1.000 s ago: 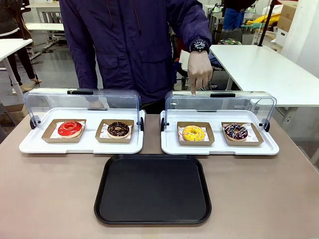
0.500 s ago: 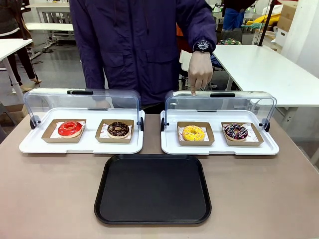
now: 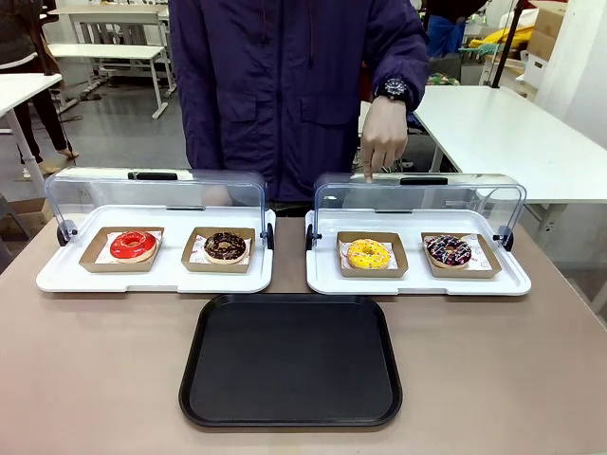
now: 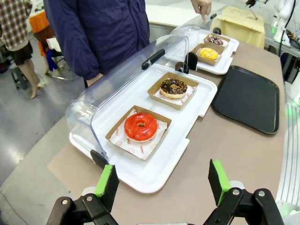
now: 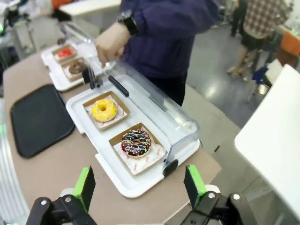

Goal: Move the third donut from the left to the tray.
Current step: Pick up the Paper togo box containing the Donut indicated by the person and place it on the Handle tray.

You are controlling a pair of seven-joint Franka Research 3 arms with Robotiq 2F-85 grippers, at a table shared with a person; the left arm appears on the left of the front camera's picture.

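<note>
Donuts sit in a row across the far side of the surface (image 3: 95,360), each in its own cardboard holder (image 3: 398,266), so I judge you can grip card rather than icing. Your left hand (image 4: 162,180) hangs wide open and empty near the left display case (image 3: 57,275). There the red donut (image 3: 133,245) and a chocolate donut (image 3: 225,246) sit with the clear lid (image 3: 152,194) swung back. The tray (image 3: 289,360) lies bare in the middle, nearest you, ready to receive. In the second case (image 3: 417,282), the third donut from the left (image 3: 368,253) sits in the left holder, and the person's finger (image 3: 368,171) points down toward it from the lid's top edge. Your right hand (image 5: 139,183), also spread wide and empty, hovers off that case's right end.
</note>
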